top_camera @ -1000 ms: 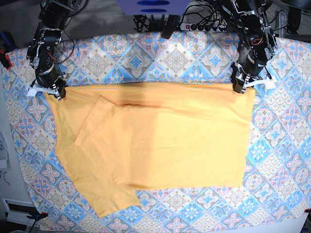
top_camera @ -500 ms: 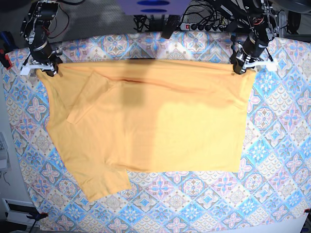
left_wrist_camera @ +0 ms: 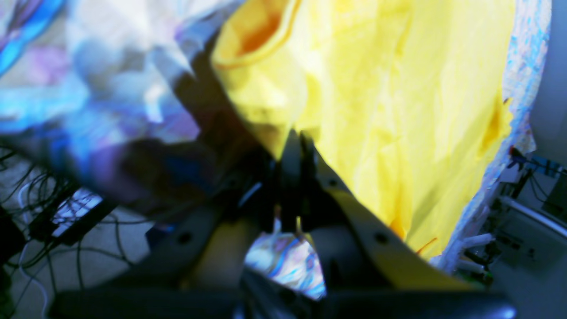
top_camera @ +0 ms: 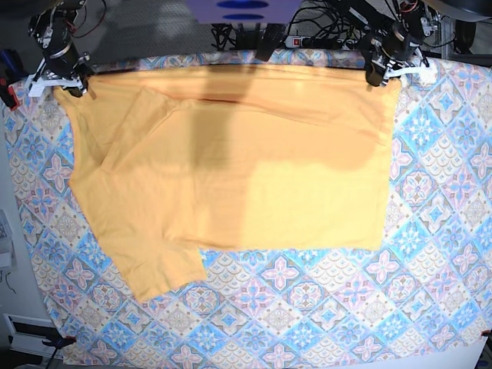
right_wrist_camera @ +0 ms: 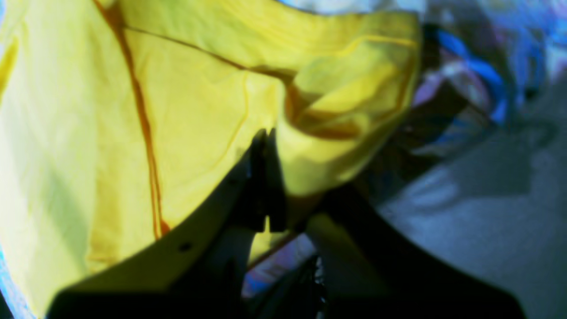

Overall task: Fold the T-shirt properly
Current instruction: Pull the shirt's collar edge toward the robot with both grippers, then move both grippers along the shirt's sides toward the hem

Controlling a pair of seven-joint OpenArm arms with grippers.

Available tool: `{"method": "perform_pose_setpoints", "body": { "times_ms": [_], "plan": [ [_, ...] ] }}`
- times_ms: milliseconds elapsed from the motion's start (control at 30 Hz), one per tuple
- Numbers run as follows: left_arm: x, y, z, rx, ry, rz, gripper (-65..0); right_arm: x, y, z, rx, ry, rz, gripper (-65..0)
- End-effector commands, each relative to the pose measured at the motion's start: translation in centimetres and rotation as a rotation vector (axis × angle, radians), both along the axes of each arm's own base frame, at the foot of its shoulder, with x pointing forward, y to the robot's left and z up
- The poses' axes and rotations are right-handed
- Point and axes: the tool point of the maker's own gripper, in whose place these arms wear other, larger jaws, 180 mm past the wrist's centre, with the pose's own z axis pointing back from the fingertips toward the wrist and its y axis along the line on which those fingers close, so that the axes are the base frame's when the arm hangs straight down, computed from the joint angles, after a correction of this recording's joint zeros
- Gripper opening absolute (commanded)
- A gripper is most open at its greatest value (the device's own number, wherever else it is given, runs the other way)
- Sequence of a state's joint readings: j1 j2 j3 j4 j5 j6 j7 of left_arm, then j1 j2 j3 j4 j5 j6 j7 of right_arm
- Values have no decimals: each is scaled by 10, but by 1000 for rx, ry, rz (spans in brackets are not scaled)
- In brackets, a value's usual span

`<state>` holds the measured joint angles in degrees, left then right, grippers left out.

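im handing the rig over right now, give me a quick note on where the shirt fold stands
Left tool: shut on the far corner of the T-shirt, on the base view's right.
Right tool: shut on the other far corner, on that view's left.
T-shirt: spread over the patterned tablecloth, its far edge held stretched between the two tools near the table's far side. One sleeve is folded in over the body at upper left; another sleeve sticks out at lower left.
Done: shirt is gripped at both corners and laid out mostly flat.
Left: the remaining folds; no neat folded shape yet. Both wrist views are blurred, so check the grips before moving.
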<state>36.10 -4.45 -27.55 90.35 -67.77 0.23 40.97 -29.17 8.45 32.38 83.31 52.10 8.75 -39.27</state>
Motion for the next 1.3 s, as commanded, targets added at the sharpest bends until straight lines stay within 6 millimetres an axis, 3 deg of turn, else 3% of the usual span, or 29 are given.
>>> {"method": "perform_pose_setpoints", "body": {
  "times_ms": [0,233,333,433,567,700,967,1167,1267],
  "plan": [
    [4,10,7,33,-25,12,-650,7,-17,13,-53,-39,-13,-650],
    [3,7,7,20,-19,1,-642,8,-15,11,-50,-38,-11,-649],
    [-1,-9,4,-52,16,-50,-539,7,-17,12,-52,-37,-18,-608],
    [-2,-10,4,-62,22,-55,-471,6,-16,11,-52,-33,-19,-550],
    [-4,-13,4,-79,24,-51,-463,2,-23,13,-61,-34,-39,-503],
    [-6,-15,8,-122,2,-23,-461,-13,-37,16,-74,-36,-124,-497],
    [27,-22,57,-88,-143,-85,-463,-27,-57,21,-146,-6,-159,-497],
    [36,-23,74,-64,-189,-106,-467,-6,-58,46,-199,-72,-126,-497],
    [43,-13,86,-31,-223,-95,-467,9,-59,60,-218,-117,-114,-497]
  ]
}}
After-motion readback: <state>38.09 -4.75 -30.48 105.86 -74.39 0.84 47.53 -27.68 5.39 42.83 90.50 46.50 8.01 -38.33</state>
